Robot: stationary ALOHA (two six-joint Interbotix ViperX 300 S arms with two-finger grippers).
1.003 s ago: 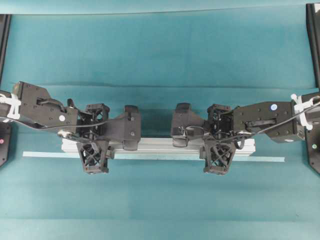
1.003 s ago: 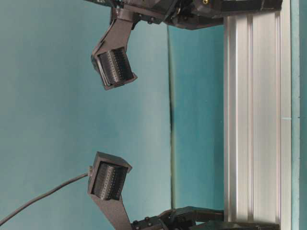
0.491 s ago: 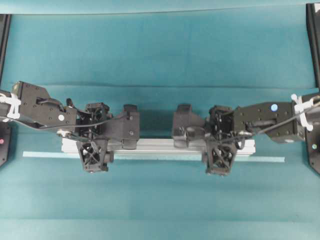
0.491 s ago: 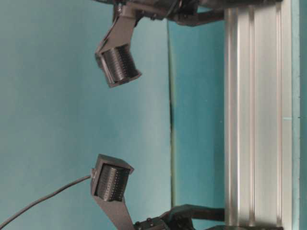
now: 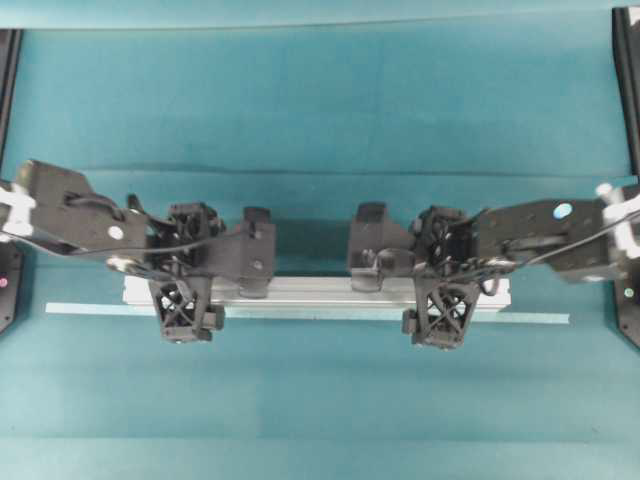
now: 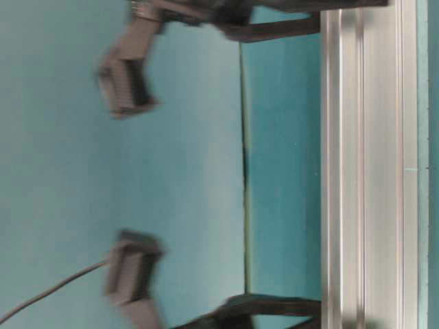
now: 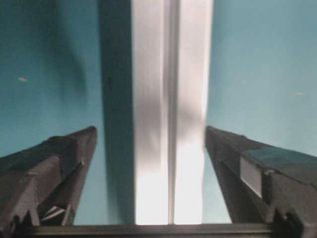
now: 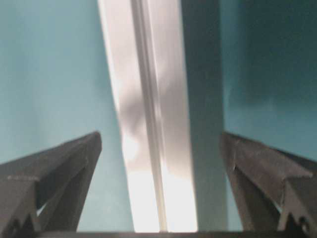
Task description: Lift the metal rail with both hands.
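The metal rail (image 5: 315, 291) is a long silver grooved bar lying on the teal table, parallel to its front edge. My left gripper (image 5: 185, 268) is open and straddles the rail near its left end, one finger on each side. In the left wrist view the rail (image 7: 171, 124) runs between the fingers (image 7: 54, 163) with gaps on both sides. My right gripper (image 5: 443, 272) is open and straddles the rail near its right end. The right wrist view shows the rail (image 8: 148, 124) between the fingers (image 8: 257, 168), not touched. In the table-level view the rail (image 6: 363, 171) stands at the right.
A thin pale-teal tape strip (image 5: 90, 309) lies along the table just in front of the rail and reaches past both its ends. Black frame posts (image 5: 626, 90) stand at the table's left and right edges. A fold (image 5: 320, 172) crosses the teal cloth behind the arms.
Both grippers have opened wider over the rail. The wrist parts are motion-blurred in the table-level view. The rail has not moved.
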